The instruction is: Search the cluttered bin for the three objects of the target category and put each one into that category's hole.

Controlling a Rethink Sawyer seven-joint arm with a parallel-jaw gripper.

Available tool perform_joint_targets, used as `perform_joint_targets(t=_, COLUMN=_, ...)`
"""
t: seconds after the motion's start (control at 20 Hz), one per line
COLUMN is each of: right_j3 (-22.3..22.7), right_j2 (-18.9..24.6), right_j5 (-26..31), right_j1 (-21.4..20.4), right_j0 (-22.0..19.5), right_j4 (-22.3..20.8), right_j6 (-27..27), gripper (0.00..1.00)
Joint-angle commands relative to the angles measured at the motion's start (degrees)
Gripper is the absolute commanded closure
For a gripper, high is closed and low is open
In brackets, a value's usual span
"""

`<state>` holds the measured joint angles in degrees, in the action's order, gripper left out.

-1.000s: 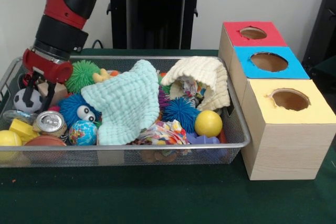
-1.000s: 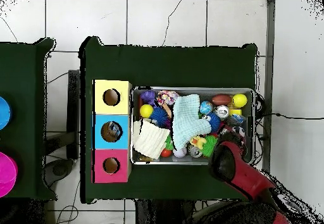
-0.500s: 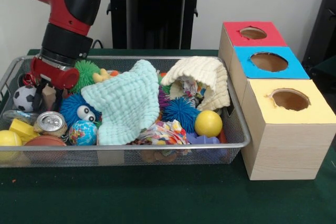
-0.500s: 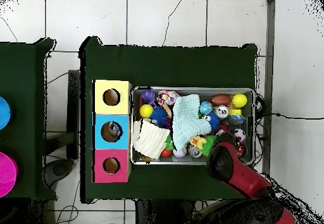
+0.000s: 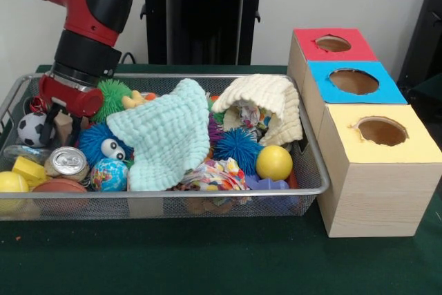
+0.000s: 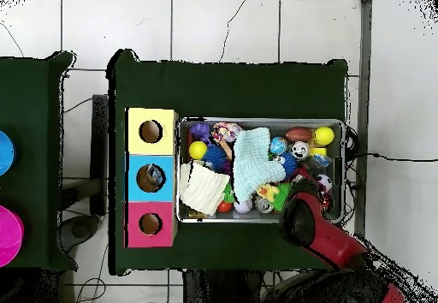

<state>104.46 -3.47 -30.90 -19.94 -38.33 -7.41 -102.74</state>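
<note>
Reaching down into the left end of the bin [image 5: 166, 191], the arm [image 5: 86, 29] is bringing its gripper [image 5: 56, 124] low, right beside the soccer ball [image 5: 32, 129]. Something tan is sitting between the fingers, but I cannot tell if they are squeezing it or just standing around it. A can [image 5: 67, 162], a globe ball [image 5: 109, 174] and a blue fuzzy ball [image 5: 103, 143] are lying just in front.

In the middle, a green cloth [image 5: 166, 136] is covering a lot of toys. A cream cloth [image 5: 266, 105] is sitting farther right, with a yellow ball [image 5: 274, 162] near it. The task does not name the sort to hunt for, so I cannot say which toys count.

On the right, three boxes are waiting: the red hole [image 5: 333, 43], blue hole [image 5: 353, 81] and yellow hole [image 5: 381, 130].

The toys are packed tight, so I think the gripper could be bumping the soccer ball away or grabbing the wrong toy. Toys under the cloths could be missed too.
</note>
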Motion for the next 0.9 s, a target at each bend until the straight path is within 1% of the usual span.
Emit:
perform_joint_targets(t=0.05, right_j3=-1.34, right_j2=4.43, right_j5=-3.83, right_j1=-0.18, right_j0=-0.22, right_j4=-1.47, right_j6=-12.74, gripper=0.00)
perform_joint_targets(t=0.25, right_j3=-2.55, right_j2=2.59, right_j5=-6.15, right_j1=0.02, right_j0=0.51, right_j4=-0.64, right_j6=-11.79, gripper=0.00)
perform_joint_targets(t=0.55, right_j3=-6.37, right_j2=3.46, right_j5=-5.43, right_j1=1.59, right_j0=-0.81, right_j4=-2.01, right_j6=-10.42, gripper=0.00)
perform_joint_targets(t=0.9, right_j3=-8.42, right_j2=4.24, right_j5=-6.71, right_j1=2.05, right_j0=-1.95, right_j4=-4.25, right_j6=-10.22, gripper=0.00)
